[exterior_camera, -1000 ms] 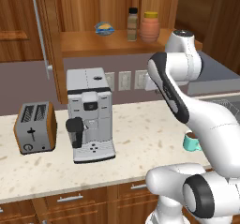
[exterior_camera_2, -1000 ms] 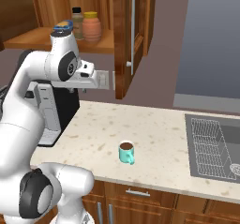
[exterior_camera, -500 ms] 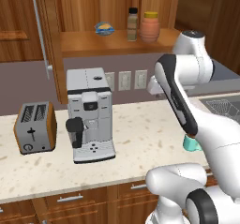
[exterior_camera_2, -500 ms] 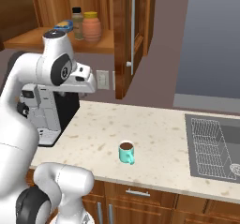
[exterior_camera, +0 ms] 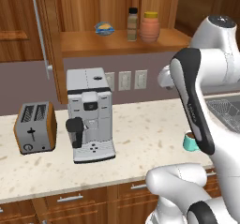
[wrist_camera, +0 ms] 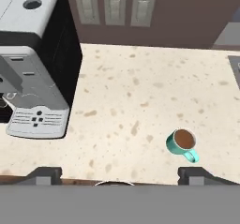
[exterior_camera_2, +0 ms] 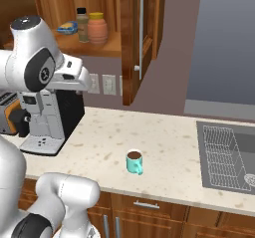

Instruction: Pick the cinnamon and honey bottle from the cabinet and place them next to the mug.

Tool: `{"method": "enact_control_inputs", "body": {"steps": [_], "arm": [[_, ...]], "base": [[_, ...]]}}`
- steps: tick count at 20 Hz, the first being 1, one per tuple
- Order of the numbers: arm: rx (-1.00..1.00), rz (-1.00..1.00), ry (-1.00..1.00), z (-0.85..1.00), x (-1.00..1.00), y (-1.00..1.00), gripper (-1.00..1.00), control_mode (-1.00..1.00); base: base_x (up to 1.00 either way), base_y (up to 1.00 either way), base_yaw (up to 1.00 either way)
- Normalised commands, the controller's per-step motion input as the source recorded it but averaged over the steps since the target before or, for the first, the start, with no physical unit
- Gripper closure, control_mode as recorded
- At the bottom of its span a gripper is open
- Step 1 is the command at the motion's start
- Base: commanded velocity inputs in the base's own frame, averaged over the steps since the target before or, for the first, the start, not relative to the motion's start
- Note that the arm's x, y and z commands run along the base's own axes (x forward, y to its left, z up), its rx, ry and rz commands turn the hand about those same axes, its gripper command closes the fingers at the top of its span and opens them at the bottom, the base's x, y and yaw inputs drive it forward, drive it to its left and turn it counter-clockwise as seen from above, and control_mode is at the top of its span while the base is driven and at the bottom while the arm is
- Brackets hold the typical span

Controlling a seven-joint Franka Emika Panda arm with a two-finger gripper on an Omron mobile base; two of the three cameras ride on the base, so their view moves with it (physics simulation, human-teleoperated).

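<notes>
tool: spread wide, nothing in it
cinnamon: sat beside honey bottle on cabinet shelf
mug: on bench

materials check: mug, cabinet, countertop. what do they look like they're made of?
Mug: probably glazed ceramic; smooth, uniform teal walls and handle, though the render leaves plastic possible.
Cabinet: wood or wood veneer, satin; reddish-brown with visible vertical grain. Its bar handle looks like brushed metal, silver-grey.
Countertop: stone or stone-look composite, matte; beige with scattered brown speckles.
</notes>
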Motion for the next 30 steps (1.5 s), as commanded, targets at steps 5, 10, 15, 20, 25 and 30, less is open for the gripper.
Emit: {"method": "enact_control_inputs", "body": {"steps": [5, 10, 15, 20, 25, 30], "arm": [[0.01, -0.14, -0.19, 0.66, -0.50, 0.00, -1.00, -1.00], [0.11, -0.07, -0.38, 0.32, -0.18, 0.00, -1.00, -1.00], [0.13, 0.00, -0.37, 0.55, 0.00, 0.00, -1.00, -1.00], [0.08, 0.00, -0.22, 0.62, 0.02, 0.00, -1.00, -1.00], [-0.01, 0.00, 0.00, 0.29, 0.24, 0.01, -1.00, -1.00], [-0.17, 0.00, 0.08, 0.05, 0.26, 0.02, -1.00, -1.00]], "base": [[0.00, 0.00, 0.00], [0.00, 0.00, 0.00], [0.00, 0.00, 0.00], [0.00, 0.00, 0.00], [0.00, 0.00, 0.00], [0.00, 0.00, 0.00]]}}
